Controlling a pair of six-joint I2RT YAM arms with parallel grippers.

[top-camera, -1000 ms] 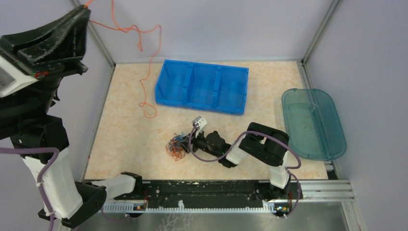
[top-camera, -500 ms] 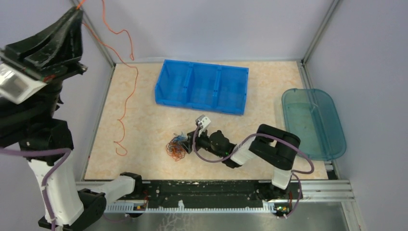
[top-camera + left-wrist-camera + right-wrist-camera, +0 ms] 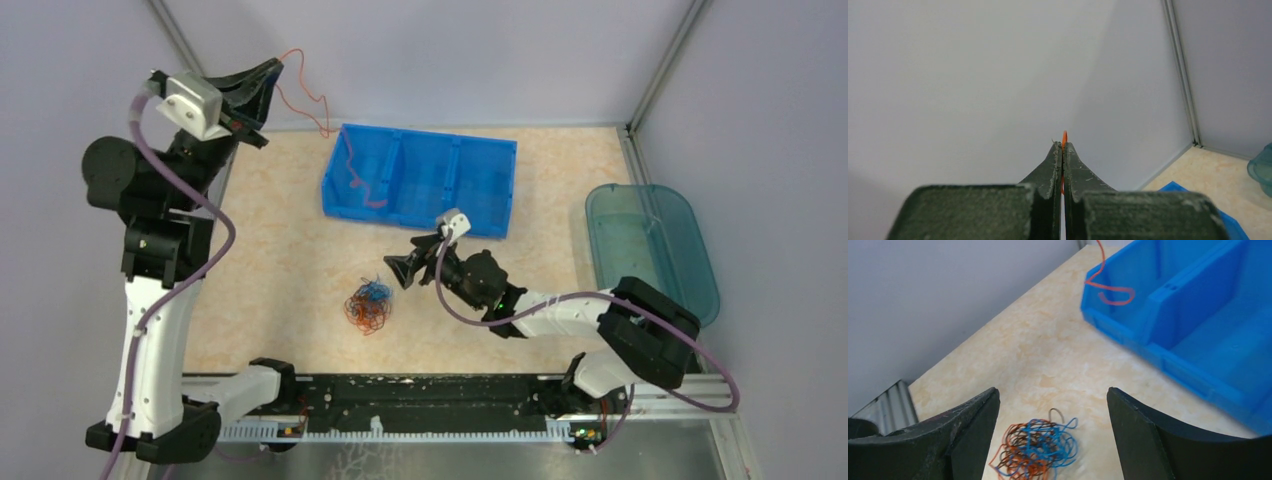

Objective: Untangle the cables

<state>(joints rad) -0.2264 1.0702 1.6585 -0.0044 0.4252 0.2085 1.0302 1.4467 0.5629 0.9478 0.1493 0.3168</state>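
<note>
While the clump of cables (image 3: 1035, 450) is lying loose on the tabletop (image 3: 280, 270), near the arm bases and well in front of the blue bin (image 3: 420, 218), nothing is pressing it down. The right tool (image 3: 1050, 395) is being held just beyond it and apart from it, with its fingers spread wide and nothing between them.

If this tool is being closed on the whole ball and not on one strand, the loops are probably being pulled tighter. The ball also looks light, so it could be dragged over the tabletop instead of opening.

Farther back, one orange cable (image 3: 1064, 136) is being pinched by the left tool (image 3: 1063, 147), whose fingers are pressed together high above the far left corner. Its free end is hanging down into the left compartment of the bin. If it is being let go too early, or is slipping out because it is so thin, it could be left lying over the bin wall or falling back toward the others.

The clump is being seen as a small round ball of very thin, curly strands in orange, blue and dark brown, wound through each other, with one small loop standing out at its far side. The separated cable is wavy along its whole length.
</note>
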